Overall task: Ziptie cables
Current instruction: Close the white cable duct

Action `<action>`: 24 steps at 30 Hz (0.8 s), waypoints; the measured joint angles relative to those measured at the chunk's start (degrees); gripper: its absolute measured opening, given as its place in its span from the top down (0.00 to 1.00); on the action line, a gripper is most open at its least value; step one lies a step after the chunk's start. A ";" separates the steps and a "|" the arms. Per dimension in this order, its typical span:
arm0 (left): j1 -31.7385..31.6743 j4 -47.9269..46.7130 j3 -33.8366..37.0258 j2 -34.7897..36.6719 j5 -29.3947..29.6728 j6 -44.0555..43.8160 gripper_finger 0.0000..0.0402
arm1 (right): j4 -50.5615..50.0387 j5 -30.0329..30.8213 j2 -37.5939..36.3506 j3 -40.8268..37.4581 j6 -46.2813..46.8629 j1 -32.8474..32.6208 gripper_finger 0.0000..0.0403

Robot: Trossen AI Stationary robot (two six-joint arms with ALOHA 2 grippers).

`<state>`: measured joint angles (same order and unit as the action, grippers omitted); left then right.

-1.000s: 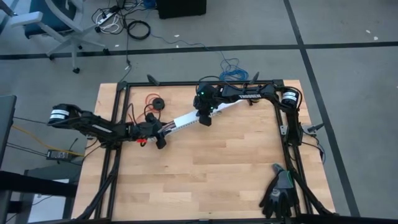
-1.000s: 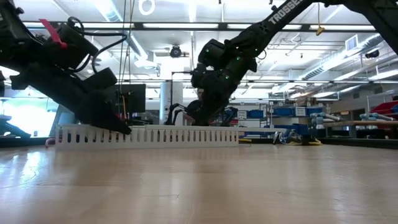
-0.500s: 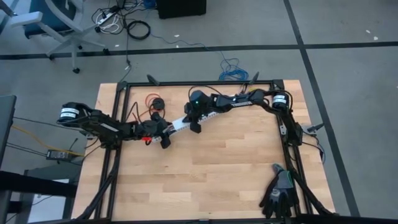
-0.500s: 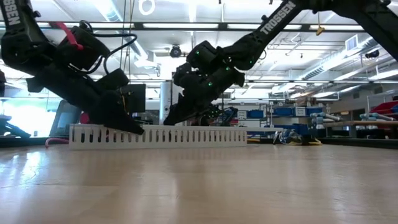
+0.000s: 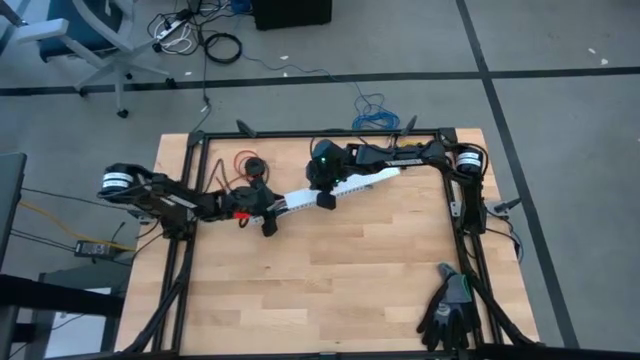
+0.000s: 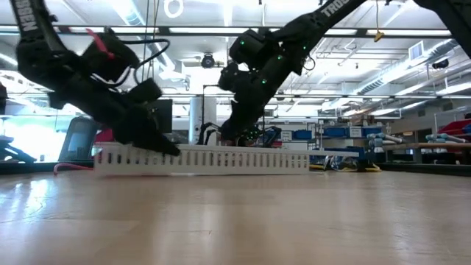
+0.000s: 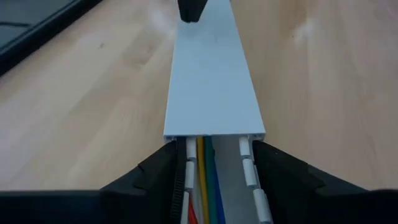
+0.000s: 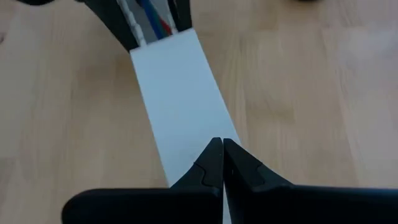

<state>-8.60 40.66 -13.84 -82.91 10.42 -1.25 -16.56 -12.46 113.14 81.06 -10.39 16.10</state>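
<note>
A white plastic channel [image 5: 350,180] lies aslant on the wooden table, closed by a flat white lid [image 7: 214,81]. The cables [image 7: 205,180], white, yellow, green, blue and red wires, lie inside it and show only at its open left end. There my left gripper [image 5: 268,212] is shut on the channel. My right gripper [image 5: 325,198] is shut, its tips just above the lid near the channel's middle. The ziptie is out of view. My left gripper pinches the channel's open left end between its two fingers, one on each side wall [image 7: 171,163]. The fingers come slanting down from the table's left and lie along the channel, which rests on the table. My right gripper holds its shut fingertips [image 8: 214,155] just above the lid's top [image 8: 186,118]. It slants down from the far right.
A red wire on a black spool [image 5: 250,165] sits just beyond my left gripper. Black gloves [image 5: 450,310] lie at the near right corner. A black frame rail [image 5: 465,215] runs round the table. Bare wood spreads across the near half.
My left gripper has gone toward the table's right, and the channel has slid that way along the table with it. My right gripper, shut throughout, swung left along the lid and then came back toward the right.
</note>
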 joint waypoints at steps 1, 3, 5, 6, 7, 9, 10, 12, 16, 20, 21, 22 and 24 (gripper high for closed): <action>-0.37 0.16 -1.04 -0.86 -0.61 0.78 0.49 | -1.42 0.50 -0.57 0.00 -0.02 0.03 1.00; -0.97 0.28 -2.79 -3.08 -2.10 2.08 0.49 | -4.57 1.84 -1.41 0.02 -0.30 0.11 1.00; -1.62 0.29 -5.12 -5.90 -3.78 2.67 0.49 | -7.54 2.82 -1.60 0.06 -0.36 0.38 1.00; -1.86 0.41 -6.35 -7.56 -4.30 2.80 0.49 | -9.30 3.19 -1.68 -0.07 -0.41 0.54 1.00; -2.04 0.91 -7.56 -8.93 -4.75 2.87 0.49 | -9.60 3.71 -1.79 -0.25 -0.39 0.62 1.00; -2.30 1.38 -9.87 -12.07 -5.18 3.41 0.49 | -9.30 4.20 -3.06 -1.94 -0.27 1.05 1.00; -2.32 1.73 -11.06 -13.24 -5.18 3.86 0.49 | -8.71 4.11 -3.92 -3.18 0.08 1.27 1.00; -2.34 1.77 -12.67 -15.14 -5.14 4.48 0.49 | -6.63 4.32 -6.00 -6.76 1.06 1.72 1.00; -2.34 1.25 -14.68 -16.34 -5.13 5.46 0.49 | 2.34 4.15 -12.88 -16.26 3.72 2.81 1.00; -2.34 2.97 -15.00 -16.60 -4.93 7.19 0.49 | 14.03 3.06 -19.49 -26.62 6.44 3.85 1.00; -2.32 3.40 -14.93 -16.61 -4.73 7.43 0.49 | 16.08 2.60 -20.70 -28.71 6.91 3.99 1.00; -2.34 3.73 -14.93 -16.64 -4.58 7.42 0.49 | 17.84 1.95 -21.71 -30.36 7.48 4.07 1.00; -2.40 3.66 -15.33 -16.68 -4.29 7.27 0.49 | 21.06 1.20 -22.91 -32.41 8.00 4.24 1.00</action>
<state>-11.00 44.32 -29.17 -99.59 6.13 6.02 4.50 -11.26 90.23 48.64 -2.39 20.34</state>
